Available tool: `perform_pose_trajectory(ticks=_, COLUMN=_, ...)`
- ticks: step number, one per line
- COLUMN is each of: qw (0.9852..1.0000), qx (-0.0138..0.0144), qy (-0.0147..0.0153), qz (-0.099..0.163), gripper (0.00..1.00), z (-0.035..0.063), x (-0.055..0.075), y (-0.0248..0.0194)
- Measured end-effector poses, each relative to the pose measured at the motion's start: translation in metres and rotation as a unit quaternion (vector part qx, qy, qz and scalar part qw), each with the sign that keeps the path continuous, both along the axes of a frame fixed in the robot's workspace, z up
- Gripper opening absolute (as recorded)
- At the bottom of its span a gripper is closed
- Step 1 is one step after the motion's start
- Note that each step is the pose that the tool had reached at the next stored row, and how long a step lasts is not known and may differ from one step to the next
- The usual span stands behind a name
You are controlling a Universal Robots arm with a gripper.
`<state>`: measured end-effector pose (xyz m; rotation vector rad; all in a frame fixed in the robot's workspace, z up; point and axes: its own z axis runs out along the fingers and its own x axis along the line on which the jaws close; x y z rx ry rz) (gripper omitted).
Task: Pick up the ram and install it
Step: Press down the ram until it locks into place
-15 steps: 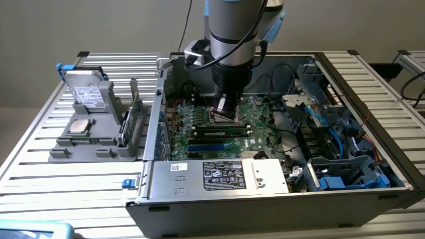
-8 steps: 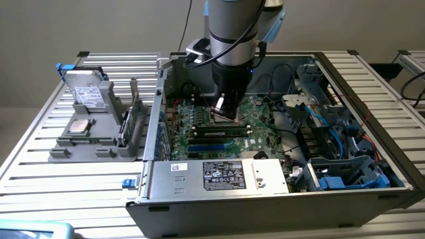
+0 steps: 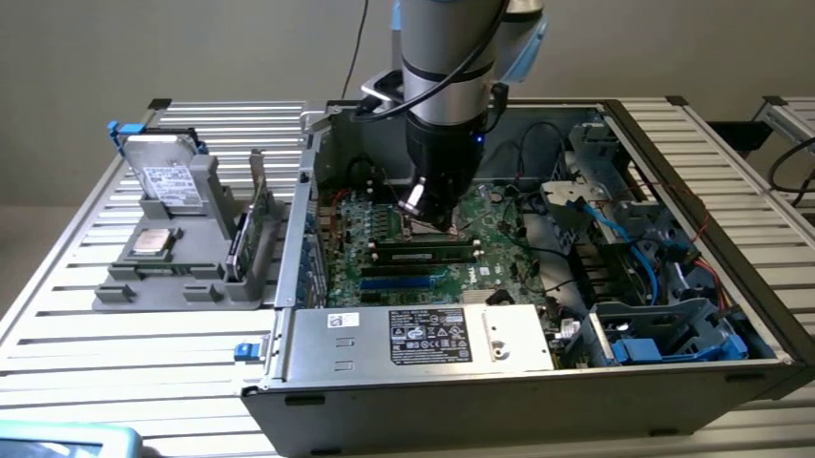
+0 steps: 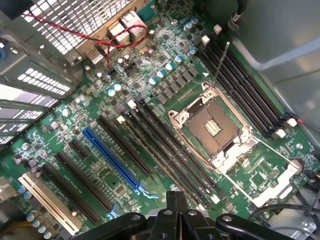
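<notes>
In the exterior view, a narrow dark green stick with a pale strip, the ram (image 3: pixel 423 256), lies along the black memory slots (image 3: pixel 427 245) of the motherboard inside the open computer case. It looks seated in a slot. My gripper (image 3: pixel 430 218) hangs just above the board, over the processor socket and slightly behind the ram, not touching it. In the wrist view the fingertips (image 4: pixel 170 210) of the gripper (image 4: pixel 176 200) are pressed together with nothing between them, above the rows of black memory slots (image 4: pixel 170 150) beside the bare socket (image 4: pixel 212 125).
Metal case walls (image 3: pixel 305 191) enclose the board. Blue cables and drive cages (image 3: pixel 662 315) crowd the exterior view's right. The power supply (image 3: pixel 421 334) sits in front. A grey fixture (image 3: pixel 166 248) outside the case holds a drive, a chip and a taller green card (image 3: pixel 255 224).
</notes>
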<state>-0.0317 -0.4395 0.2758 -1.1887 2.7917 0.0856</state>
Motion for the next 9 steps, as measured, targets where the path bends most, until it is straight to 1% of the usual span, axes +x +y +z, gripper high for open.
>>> perform_pose_trajectory(ticks=3, qw=0.9998, qx=0.0000, qy=0.0041, qz=-0.021, gripper=0.11, z=0.0000, x=0.0000, y=0.0000)
perform_pose_trajectory(ticks=6, qw=0.9992, qx=0.0000, qy=0.0085, qz=-0.040, gripper=0.11, z=0.0000, x=0.0000, y=0.0000)
perform_pose_trajectory(ticks=7, qw=0.9989, qx=0.0000, qy=0.0107, qz=-0.045, gripper=0.11, z=0.0000, x=0.0000, y=0.0000)
perform_pose_trajectory(ticks=9, qw=0.9983, qx=-0.0002, qy=0.0161, qz=-0.056, gripper=0.11, z=0.0000, x=0.0000, y=0.0000)
